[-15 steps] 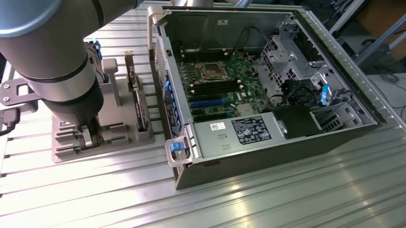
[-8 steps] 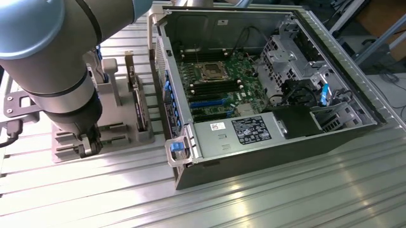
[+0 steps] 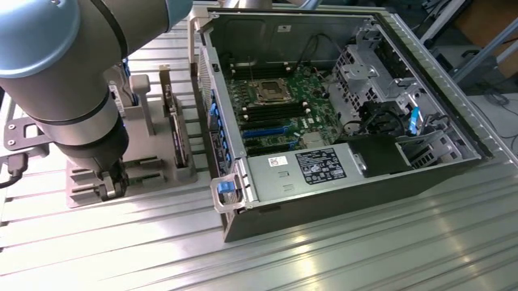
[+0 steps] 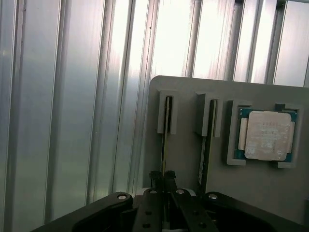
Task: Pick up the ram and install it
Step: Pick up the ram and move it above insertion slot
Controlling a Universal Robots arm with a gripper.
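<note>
No legible text.
Black label [image 3: 319,165] and white sticker [image 3: 278,161] on the power supply [image 3: 279,183], centre frame, bear print that cannot be read.

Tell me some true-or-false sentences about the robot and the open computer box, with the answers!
1. The square silver processor chip lies in a pocket of the flat grey plastic holder. True.
2. The black metal computer case is closed up. False: its side is open and the green motherboard shows.
3. The long thin ram stick is plugged into the motherboard. False: it stands on edge in a slot of the holder.
4. The black pincer is down at the holder, right by the ram stick. True.
5. The table is wooden. False: it is a ribbed shiny metal table.
</note>
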